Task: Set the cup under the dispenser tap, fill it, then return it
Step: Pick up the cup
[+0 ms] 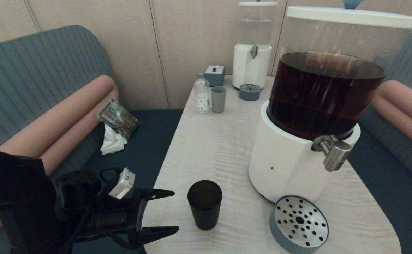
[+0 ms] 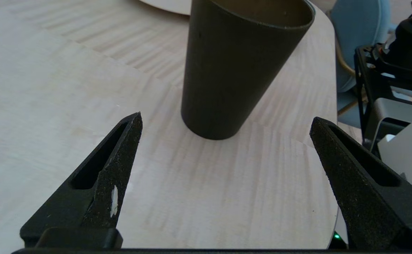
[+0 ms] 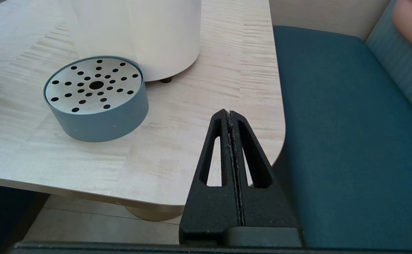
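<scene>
The cup (image 1: 204, 204), a matte black tapered tumbler, stands upright near the table's front edge, left of the large dispenser. In the left wrist view the cup (image 2: 237, 67) is just beyond the fingertips. My left gripper (image 1: 175, 212) is open at the table's left edge, pointing at the cup without touching it; the left gripper (image 2: 227, 118) holds nothing. The dispenser tap (image 1: 334, 152), a brushed-steel spigot, juts from the white base under dark brown liquid. My right gripper (image 3: 229, 112) is shut and empty, low at the table's front right corner, out of the head view.
A grey-blue drip tray (image 1: 299, 224) with a perforated steel top lies under the tap; the drip tray (image 3: 95, 98) shows again. At the back stand a smaller clear dispenser (image 1: 253, 46), a pale cup (image 1: 218, 99), a bottle (image 1: 202, 94) and a small box (image 1: 215, 75). Benches flank the table (image 1: 213, 148).
</scene>
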Tool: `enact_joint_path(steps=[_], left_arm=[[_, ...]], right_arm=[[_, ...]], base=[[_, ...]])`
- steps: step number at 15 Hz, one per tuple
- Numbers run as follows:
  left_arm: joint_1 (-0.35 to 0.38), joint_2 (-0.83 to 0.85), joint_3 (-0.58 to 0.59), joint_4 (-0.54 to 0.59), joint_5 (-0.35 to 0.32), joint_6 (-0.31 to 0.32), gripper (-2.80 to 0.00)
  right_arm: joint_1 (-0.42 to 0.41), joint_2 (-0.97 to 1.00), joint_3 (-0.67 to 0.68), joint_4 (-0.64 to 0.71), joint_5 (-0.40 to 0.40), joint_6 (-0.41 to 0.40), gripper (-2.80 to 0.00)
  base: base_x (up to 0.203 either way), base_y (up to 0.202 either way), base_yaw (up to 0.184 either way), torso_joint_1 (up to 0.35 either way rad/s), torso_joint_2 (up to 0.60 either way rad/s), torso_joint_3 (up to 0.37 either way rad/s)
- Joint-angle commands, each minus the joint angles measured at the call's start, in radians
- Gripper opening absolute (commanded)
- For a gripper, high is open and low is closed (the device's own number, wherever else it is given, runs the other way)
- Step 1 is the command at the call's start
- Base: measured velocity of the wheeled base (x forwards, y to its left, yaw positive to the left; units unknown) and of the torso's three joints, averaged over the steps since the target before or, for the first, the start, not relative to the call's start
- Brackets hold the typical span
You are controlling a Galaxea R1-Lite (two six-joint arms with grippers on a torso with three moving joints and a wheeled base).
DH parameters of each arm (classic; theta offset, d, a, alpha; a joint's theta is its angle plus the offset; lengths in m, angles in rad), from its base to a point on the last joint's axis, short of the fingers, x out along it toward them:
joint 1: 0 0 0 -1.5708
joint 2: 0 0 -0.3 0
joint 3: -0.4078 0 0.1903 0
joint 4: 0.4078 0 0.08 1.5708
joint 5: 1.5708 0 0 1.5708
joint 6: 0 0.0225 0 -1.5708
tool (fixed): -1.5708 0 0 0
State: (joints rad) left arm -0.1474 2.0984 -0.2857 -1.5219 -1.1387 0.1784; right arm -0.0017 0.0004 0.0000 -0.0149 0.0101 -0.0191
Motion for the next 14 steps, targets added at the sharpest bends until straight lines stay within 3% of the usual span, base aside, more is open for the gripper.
enact_joint_path(steps=[1, 14], left_arm=[[-0.015, 0.015, -0.001, -0.008, -0.005, -0.002, 0.00], [-0.100, 0.071, -0.141, -0.008, 0.023, -0.010, 0.00]], right_arm=[[0.000, 0.000, 0.003, 0.000, 0.001, -0.001, -2.80], [0.000, 0.000, 0.003, 0.000, 0.001, -0.001, -2.80]], base=[[0.000, 0.000, 0.000, 0.000, 0.00, 0.000], [0.000, 0.000, 0.000, 0.000, 0.00, 0.000]])
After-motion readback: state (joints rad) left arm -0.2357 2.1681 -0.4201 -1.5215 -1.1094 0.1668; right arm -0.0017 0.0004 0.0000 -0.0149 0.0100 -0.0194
